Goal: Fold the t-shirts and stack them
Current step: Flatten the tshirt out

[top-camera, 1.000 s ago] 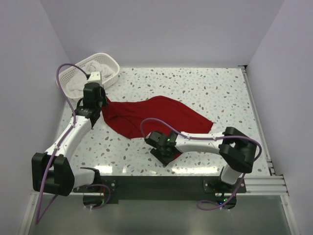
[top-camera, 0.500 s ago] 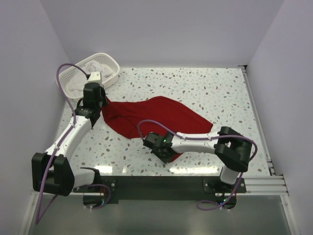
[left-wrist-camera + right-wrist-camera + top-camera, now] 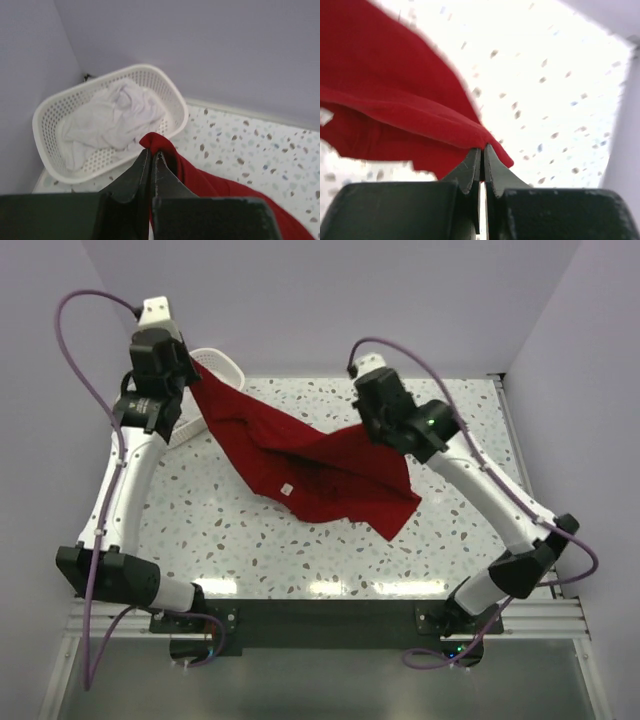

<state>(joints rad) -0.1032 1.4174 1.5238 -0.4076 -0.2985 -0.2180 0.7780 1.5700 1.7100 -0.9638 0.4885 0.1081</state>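
The deep red t-shirt (image 3: 320, 465) hangs stretched in the air between both grippers, its small white neck label (image 3: 285, 488) showing near the lower middle. My left gripper (image 3: 186, 368) is raised at the back left and shut on one corner of the shirt (image 3: 160, 145). My right gripper (image 3: 366, 428) is raised at the back middle and shut on another edge of the shirt (image 3: 445, 122). White t-shirts (image 3: 112, 117) lie crumpled in the white lattice basket (image 3: 177, 107), mostly hidden behind the left arm in the top view.
The basket (image 3: 222, 362) stands at the table's back left corner against the wall. The speckled table (image 3: 470, 406) is walled at the back and on both sides. A metal rail (image 3: 520, 440) runs along the right edge.
Both grippers have risen from the table with the red shirt. The left went up and back; the right went from the near middle up to the back, so the shirt is spread in the air.
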